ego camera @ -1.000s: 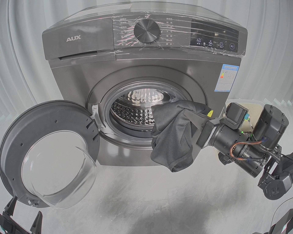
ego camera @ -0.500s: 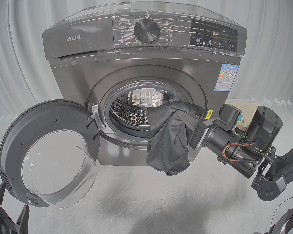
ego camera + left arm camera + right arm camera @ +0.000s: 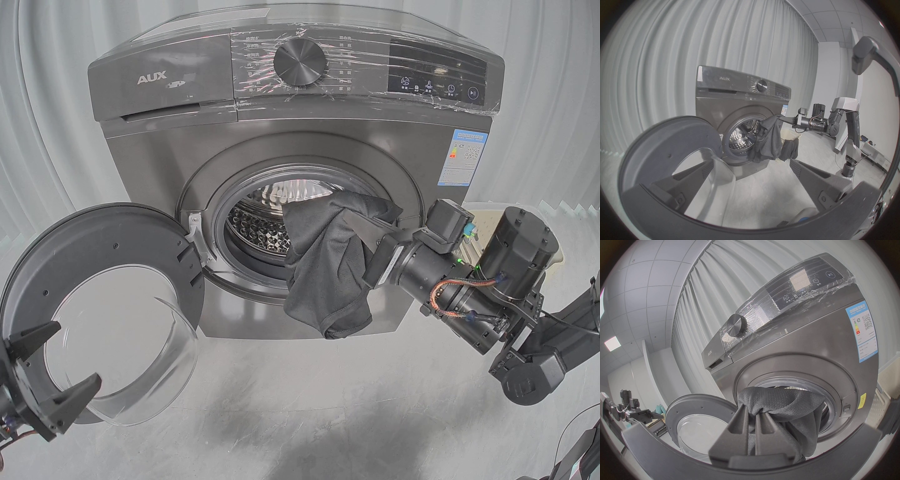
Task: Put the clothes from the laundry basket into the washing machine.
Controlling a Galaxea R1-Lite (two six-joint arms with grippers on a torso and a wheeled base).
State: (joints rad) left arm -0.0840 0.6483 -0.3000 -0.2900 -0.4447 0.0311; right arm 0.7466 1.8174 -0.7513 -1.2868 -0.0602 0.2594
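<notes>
The right hand [image 3: 347,219] is clamped on a dark garment [image 3: 325,275] at the mouth of the washer [image 3: 162,156]. The bunched top sits before the opening and most of the cloth hangs below the rim. If released here, the hanging weight would likely drag it onto the floor [image 3: 281,400]. The left hand [image 3: 78,353] hangs with fingers apart by the open door [image 3: 106,250].

One washing machine [image 3: 156,156], two garments [image 3: 765,140] (both dark), one laundry basket [image 3: 789,134]

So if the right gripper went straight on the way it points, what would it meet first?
Probably into the open drum of the washing machine, the held dark garment leading; depth is unclear.
</notes>
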